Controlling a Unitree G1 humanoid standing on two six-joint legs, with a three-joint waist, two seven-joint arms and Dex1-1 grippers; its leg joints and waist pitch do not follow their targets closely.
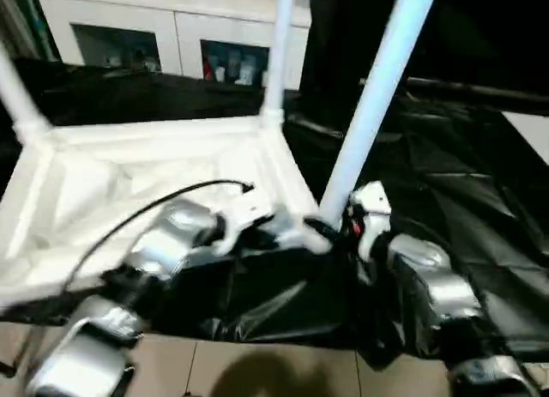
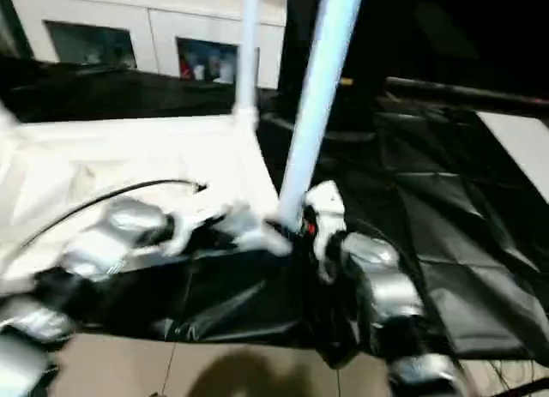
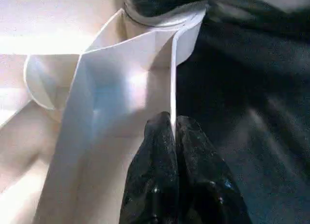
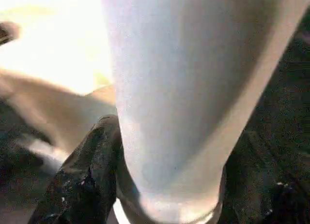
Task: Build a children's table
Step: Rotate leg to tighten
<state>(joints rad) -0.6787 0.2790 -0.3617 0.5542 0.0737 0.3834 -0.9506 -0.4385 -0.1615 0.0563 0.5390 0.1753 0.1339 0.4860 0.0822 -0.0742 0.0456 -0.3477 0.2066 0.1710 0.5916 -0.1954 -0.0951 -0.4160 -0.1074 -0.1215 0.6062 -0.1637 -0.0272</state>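
Inverted white plastic children's table top (image 1: 154, 170) on the black-draped bench (image 1: 463, 183), both hands at its near right corner.

The head views are smeared, so the fingers of both hands are hard to make out there, and the upper ends of the legs are cut off by the frame. The left wrist view shows the left hand (image 3: 173, 137) pressed together, pinching the thin white side wall of the top just short of the round corner socket (image 3: 160, 21). The right wrist view shows the right hand (image 4: 169, 185) with its fingers (image 4: 87, 175) on either side of the long white tubular leg (image 1: 373, 97), gripping it near its lower end. This leg leans right from the near right corner. Another white leg (image 1: 279, 50) stands upright in the far right corner. A white cabinet with glass doors (image 1: 171, 37) stands behind the bench. A black cable (image 1: 146, 208) arcs over the left forearm.
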